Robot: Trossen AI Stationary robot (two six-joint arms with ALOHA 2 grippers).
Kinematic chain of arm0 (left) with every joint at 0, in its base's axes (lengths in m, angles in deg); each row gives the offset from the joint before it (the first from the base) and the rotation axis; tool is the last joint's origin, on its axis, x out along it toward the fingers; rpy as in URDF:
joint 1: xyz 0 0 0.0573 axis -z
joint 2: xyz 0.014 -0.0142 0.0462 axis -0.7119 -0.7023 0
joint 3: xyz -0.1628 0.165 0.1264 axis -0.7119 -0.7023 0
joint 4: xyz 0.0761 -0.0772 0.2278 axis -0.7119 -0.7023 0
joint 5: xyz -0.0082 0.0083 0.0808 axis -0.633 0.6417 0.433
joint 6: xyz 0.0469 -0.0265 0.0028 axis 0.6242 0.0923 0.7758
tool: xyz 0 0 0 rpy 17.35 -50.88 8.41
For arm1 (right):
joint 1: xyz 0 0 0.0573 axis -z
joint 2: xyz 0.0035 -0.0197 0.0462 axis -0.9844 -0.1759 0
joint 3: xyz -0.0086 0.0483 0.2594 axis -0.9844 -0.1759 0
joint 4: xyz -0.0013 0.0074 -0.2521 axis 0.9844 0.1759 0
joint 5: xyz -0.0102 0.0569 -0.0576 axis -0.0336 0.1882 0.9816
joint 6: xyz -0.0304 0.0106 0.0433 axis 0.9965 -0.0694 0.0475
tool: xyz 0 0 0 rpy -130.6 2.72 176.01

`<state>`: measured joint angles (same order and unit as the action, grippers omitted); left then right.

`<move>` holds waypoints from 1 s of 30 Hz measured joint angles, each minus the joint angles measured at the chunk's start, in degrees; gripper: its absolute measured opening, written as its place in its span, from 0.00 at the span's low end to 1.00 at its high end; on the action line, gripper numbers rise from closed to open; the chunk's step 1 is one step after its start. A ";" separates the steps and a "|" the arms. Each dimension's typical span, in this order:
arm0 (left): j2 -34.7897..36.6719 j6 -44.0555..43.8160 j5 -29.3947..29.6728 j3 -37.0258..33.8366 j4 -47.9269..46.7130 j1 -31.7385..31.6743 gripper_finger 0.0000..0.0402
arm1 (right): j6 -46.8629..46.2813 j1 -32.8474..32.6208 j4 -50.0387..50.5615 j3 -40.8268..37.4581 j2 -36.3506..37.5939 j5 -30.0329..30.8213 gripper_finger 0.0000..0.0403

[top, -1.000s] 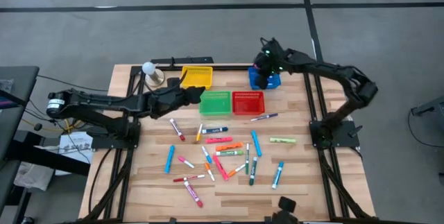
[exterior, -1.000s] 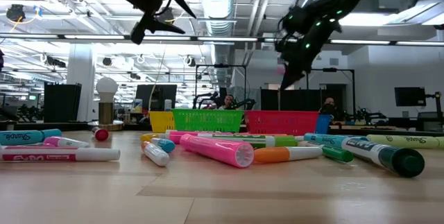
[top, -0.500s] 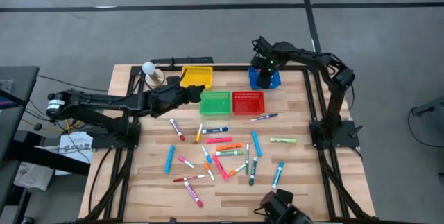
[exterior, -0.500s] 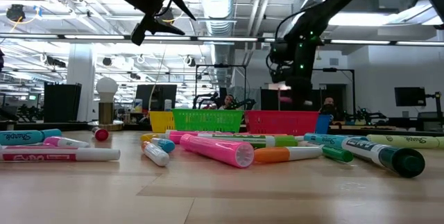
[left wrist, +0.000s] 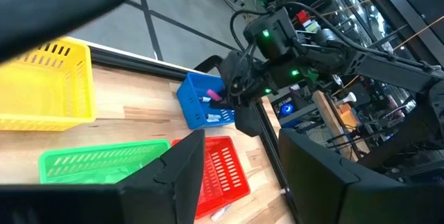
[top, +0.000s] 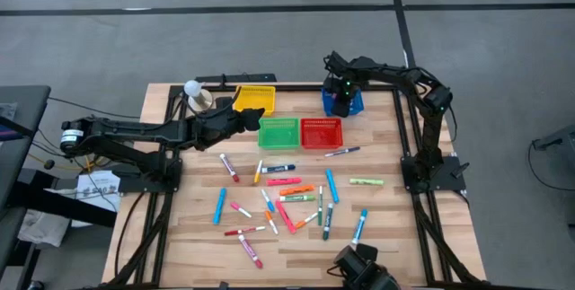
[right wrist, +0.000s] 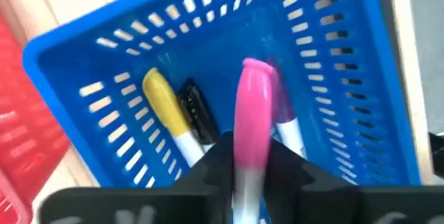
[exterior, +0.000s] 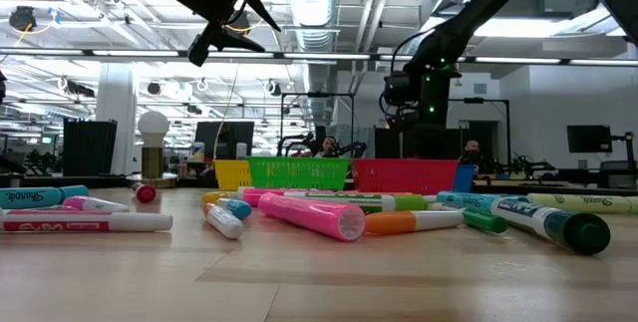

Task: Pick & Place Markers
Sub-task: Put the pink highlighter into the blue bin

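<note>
Right wrist view shows my right gripper (right wrist: 251,172) closed on a pink marker (right wrist: 251,116), poised over the blue basket (right wrist: 333,57), which already contains markers. It looks light, rigid and slick, so I would pinch mid-barrel. My left gripper (top: 254,112) hovers by the yellow basket (top: 254,98), fingers spread, empty. More markers (top: 289,198) lie on the bench (top: 180,227).

Four baskets at far side of table (top: 180,227). Basket A (top: 254,100) far left; basket B (top: 278,133) right of it and nearer; basket C (top: 322,133) beside B on the right; basket D (top: 344,101) far right. Right gripper (top: 339,92) over D, marker (right wrist: 251,123) between fingers. Left gripper (top: 252,115) between A and B. Loose markers (top: 287,202) scattered nearer, mid-table.
</note>
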<state>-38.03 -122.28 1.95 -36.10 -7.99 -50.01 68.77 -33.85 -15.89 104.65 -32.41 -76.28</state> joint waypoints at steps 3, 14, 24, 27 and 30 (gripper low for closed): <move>0.00 0.00 0.00 0.00 -0.06 0.00 0.45 | -0.01 0.00 -0.30 0.00 0.00 0.90 0.18; 0.00 0.36 -1.29 0.00 -0.17 0.04 0.45 | -2.55 0.26 1.87 1.96 0.00 0.56 0.17; 0.00 9.80 -4.45 0.02 -0.17 2.57 0.45 | -6.39 -0.49 5.07 5.38 15.60 -16.04 0.17; 0.00 13.59 -5.64 0.02 -0.17 4.07 0.45 | -6.71 -0.55 4.47 4.62 22.30 -25.41 0.17; 0.00 15.09 -7.14 0.02 -0.17 5.63 0.45 | -7.17 -0.79 4.08 2.86 28.07 -33.59 0.17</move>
<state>-38.03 -107.19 -5.20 -36.08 -8.17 -44.38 61.60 -34.63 -11.81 107.50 -4.34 -109.86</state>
